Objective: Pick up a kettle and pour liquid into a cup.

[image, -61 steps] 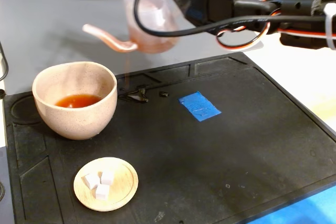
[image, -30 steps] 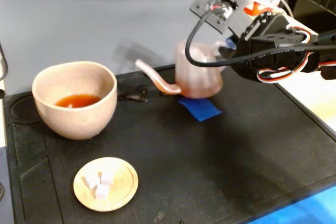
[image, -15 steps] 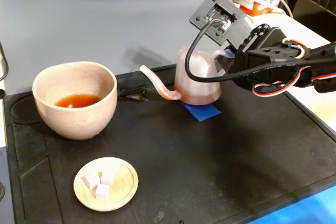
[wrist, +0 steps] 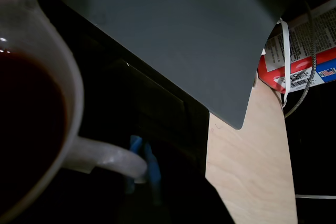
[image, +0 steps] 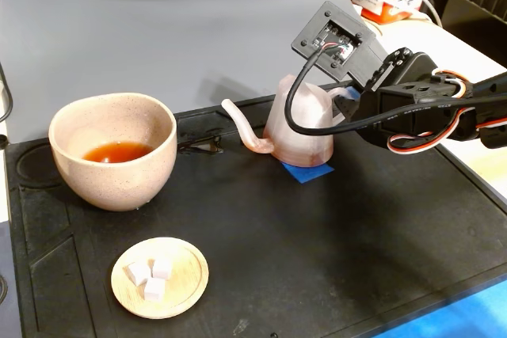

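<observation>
Kettle [image: 301, 128]: a small translucent pinkish pot with a conical body, wide at the base and narrow toward the top, and a long thin spout that leaves the base and curves upward. In the fixed view it stands upright on the black mat [image: 333, 243], its base on the blue tape patch [image: 305, 170], directly in front of the pincer [image: 342, 103] and on the side away from the arm [image: 444, 112]. The spout points further away from the pincer, toward the cup [image: 112, 150].

The pincer reaches in at the kettle's handle side, its fingers partly hidden behind the camera housing [image: 337, 41] and a black cable [image: 295, 112], and it still grips the handle. In the wrist view the kettle's pale rim [wrist: 63, 72] fills the left, with dark reddish-brown liquid [wrist: 26, 129] inside it and the pale loop handle [wrist: 110, 158] jutting toward the lens; something blue sits just behind that handle, dark and blurred.

The cup, rounded, beige-pink and speckled, stands well apart from the pincer, beyond the spout tip, and holds a shallow pool of reddish-brown fluid. A small wooden dish [image: 160, 276] with white cubes [image: 150, 275] lies nearer the camera than the cup.
</observation>
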### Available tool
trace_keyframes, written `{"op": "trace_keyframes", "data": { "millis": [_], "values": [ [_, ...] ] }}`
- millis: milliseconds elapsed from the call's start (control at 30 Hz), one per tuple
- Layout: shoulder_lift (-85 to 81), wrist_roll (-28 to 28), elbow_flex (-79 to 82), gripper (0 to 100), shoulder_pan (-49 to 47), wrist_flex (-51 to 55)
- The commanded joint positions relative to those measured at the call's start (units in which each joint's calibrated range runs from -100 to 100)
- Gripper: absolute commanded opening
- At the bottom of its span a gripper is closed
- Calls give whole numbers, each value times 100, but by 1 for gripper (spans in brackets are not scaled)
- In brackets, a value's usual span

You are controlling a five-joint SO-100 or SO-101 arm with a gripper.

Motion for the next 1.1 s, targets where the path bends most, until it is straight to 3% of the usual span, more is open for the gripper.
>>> {"op": "trace_keyframes", "data": {
  "millis": [0, 400, 567, 1067],
  "values": [
    [-111, 176, 9, 1, 12, -89],
    [-111, 176, -1, 1, -34, -89],
    [-94, 186, 9, 11, -34, -81],
    [-111, 186, 18, 10, -201, -11]
  ]
}}
